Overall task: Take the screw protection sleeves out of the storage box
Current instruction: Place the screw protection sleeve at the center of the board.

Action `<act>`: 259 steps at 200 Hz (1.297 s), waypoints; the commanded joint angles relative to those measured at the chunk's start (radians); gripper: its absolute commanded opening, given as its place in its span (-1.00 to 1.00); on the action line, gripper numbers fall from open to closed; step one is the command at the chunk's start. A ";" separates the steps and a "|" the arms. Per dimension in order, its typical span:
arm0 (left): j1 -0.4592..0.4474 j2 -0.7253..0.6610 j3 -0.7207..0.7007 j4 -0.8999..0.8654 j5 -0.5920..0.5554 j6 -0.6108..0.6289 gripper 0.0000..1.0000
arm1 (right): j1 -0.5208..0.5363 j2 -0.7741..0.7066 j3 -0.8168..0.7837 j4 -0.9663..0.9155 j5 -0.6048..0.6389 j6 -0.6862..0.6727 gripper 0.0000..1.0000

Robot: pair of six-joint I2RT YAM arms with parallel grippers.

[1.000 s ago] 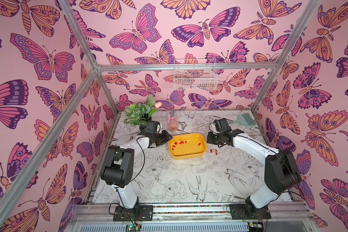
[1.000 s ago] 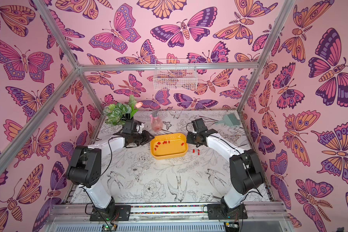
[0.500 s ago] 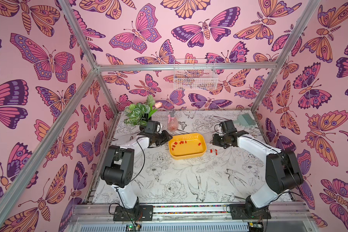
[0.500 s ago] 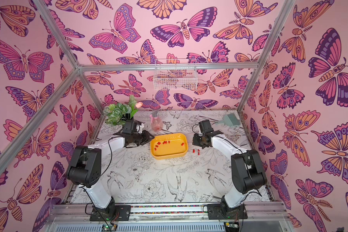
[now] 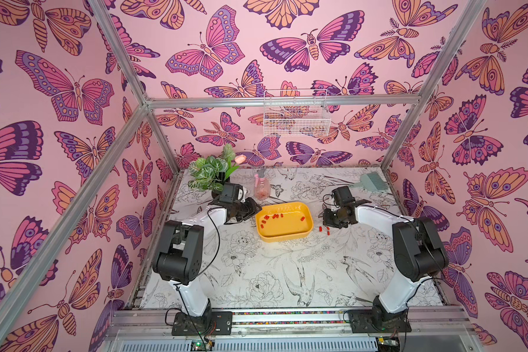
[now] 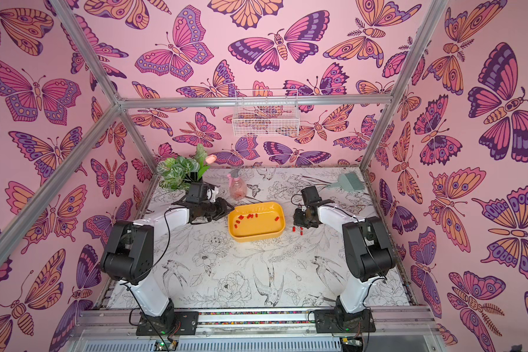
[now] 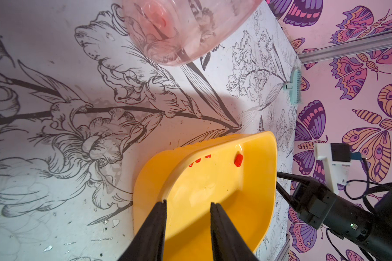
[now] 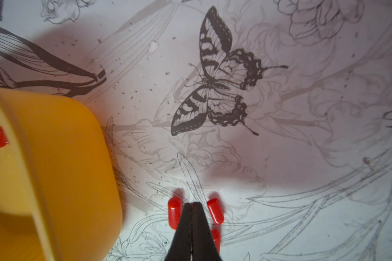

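Emptying progress, both top views: the screw protection sleeves (image 5: 275, 216) are only partly out. Three red caps (image 5: 327, 229) lie on the counter (image 5: 287, 274), just beside the right end of the storage box (image 5: 287, 236). A loose cluster and one stray remain inside, so I judge that well under half is done.
Storage box, both top views: yellow tray (image 6: 256, 236), open side up and flat on the counter between the arms. Its long axis runs from arm to arm, slightly skewed.
Left gripper, both top views: the left gripper (image 5: 257, 209) reaches slanting down to the box's left end.
Right gripper, both top views: the right gripper (image 6: 297, 225) points down over the loose caps (image 6: 294, 228).
Left gripper, left wrist view: the fingers of the left gripper (image 7: 188, 202) are part spread, one outside the box's end wall (image 7: 149, 180) and one inside. Whether they press on it cannot be told.
Sleeves, left wrist view: one stubby cap (image 7: 238, 160) lies on the box floor, and others peek over the rim.
Right gripper, right wrist view: the fingers of the right gripper (image 8: 192, 204) are pressed together, with nothing clearly pinched.
Sleeves, right wrist view: two caps (image 8: 174, 212) lie on their sides, one on each side of the tips. Their long axes run roughly along the fingers, one slightly slanted. A third is partly hidden behind the fingers.
Box, right wrist view: a yellow corner (image 8: 54, 158) is near, with more red caps showing inside.
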 commanded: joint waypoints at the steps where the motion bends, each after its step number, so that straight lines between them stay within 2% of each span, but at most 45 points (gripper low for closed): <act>1: -0.008 0.025 0.010 -0.038 0.008 0.012 -0.24 | -0.010 0.036 0.000 0.000 0.005 -0.019 -0.91; 56: -0.008 0.027 0.014 -0.040 0.009 0.011 -0.24 | -0.009 0.050 0.006 0.002 -0.002 -0.020 -0.90; 134: -0.008 0.031 0.015 -0.043 0.008 0.012 -0.24 | -0.010 0.046 0.009 -0.003 -0.007 -0.019 -0.76; 193: -0.008 0.033 0.016 -0.043 0.015 0.011 -0.24 | -0.008 0.000 0.014 -0.028 0.001 -0.017 -0.48; 238: -0.011 0.032 0.017 -0.042 0.018 0.014 -0.24 | 0.015 -0.138 0.032 -0.105 0.035 -0.014 -0.24; 251: -0.013 0.028 0.017 -0.042 0.023 0.014 -0.24 | 0.032 -0.188 0.049 -0.136 0.041 -0.012 -0.11; 259: -0.012 0.027 0.017 -0.042 0.024 0.015 -0.24 | 0.043 -0.203 0.061 -0.151 0.042 -0.003 0.04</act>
